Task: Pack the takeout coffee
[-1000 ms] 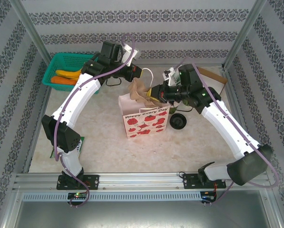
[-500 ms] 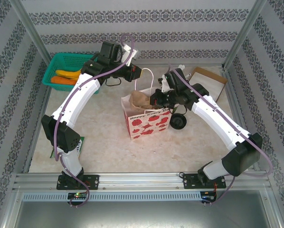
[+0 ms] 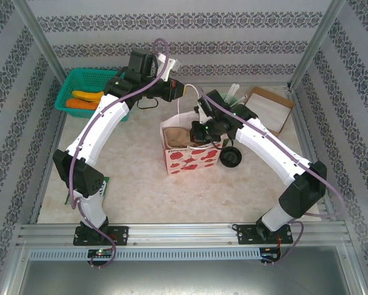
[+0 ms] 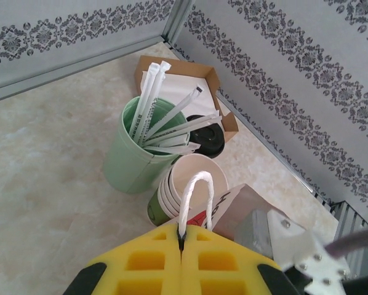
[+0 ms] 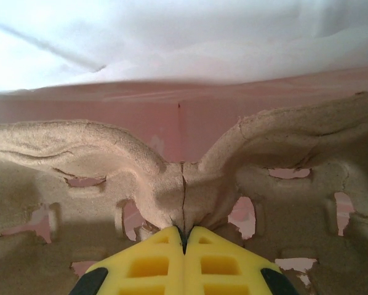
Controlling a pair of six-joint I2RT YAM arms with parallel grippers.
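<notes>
A loose round black lid lies on the table just right of the white strawberry-print gift bag (image 3: 190, 161). In the left wrist view another black lid (image 4: 207, 136), by the cardboard box, peeks out behind the mint cup. My left gripper (image 3: 183, 93) (image 4: 182, 236) is shut on the bag's white cord handle (image 4: 195, 190), holding it up. Reaching down into the bag's mouth, my right gripper (image 3: 199, 128) (image 5: 184, 236) is shut on the centre ridge of a brown pulp cup carrier (image 5: 184, 184), pink bag wall behind it.
A mint cup of wrapped white utensils (image 4: 135, 153) and a nested stack of lidless cups (image 4: 178, 193) stand behind the bag. Beyond them at the back right lies an open cardboard box (image 3: 271, 106). A green basket with a banana and carrot (image 3: 85, 92) sits back left.
My right arm has moved down, taking the pulp carrier from above the bag into its mouth. The left gripper has kept hold of the handle, barely moving.
</notes>
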